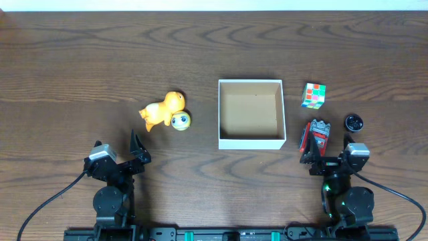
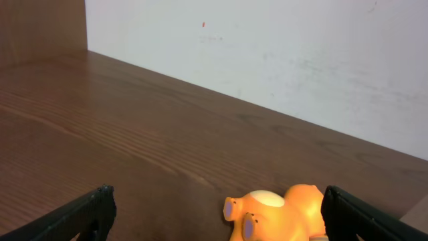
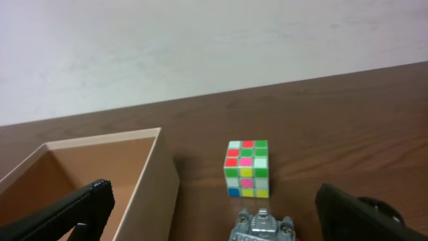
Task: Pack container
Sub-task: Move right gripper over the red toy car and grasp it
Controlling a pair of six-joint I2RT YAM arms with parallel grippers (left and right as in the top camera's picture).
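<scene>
The container (image 1: 251,142), a shallow square white box with a tan-brown inside, stands at the table's middle, empty; it also shows in the right wrist view (image 3: 158,175). An orange toy figure (image 1: 162,109) lies left of it with a small yellow-green ball with eyes (image 1: 180,120); the orange toy shows in the left wrist view (image 2: 277,213). A colourful puzzle cube (image 1: 312,95) (image 3: 247,169) and a red-grey toy vehicle (image 1: 315,136) (image 3: 263,227) lie right of the box. My left gripper (image 1: 140,148) (image 2: 217,221) is open and empty, just short of the orange toy. My right gripper (image 1: 328,152) (image 3: 214,217) is open and empty, just short of the toy vehicle.
A small black round object (image 1: 354,122) lies at the far right, beside the right gripper. A white wall (image 2: 281,47) runs along the table's far edge.
</scene>
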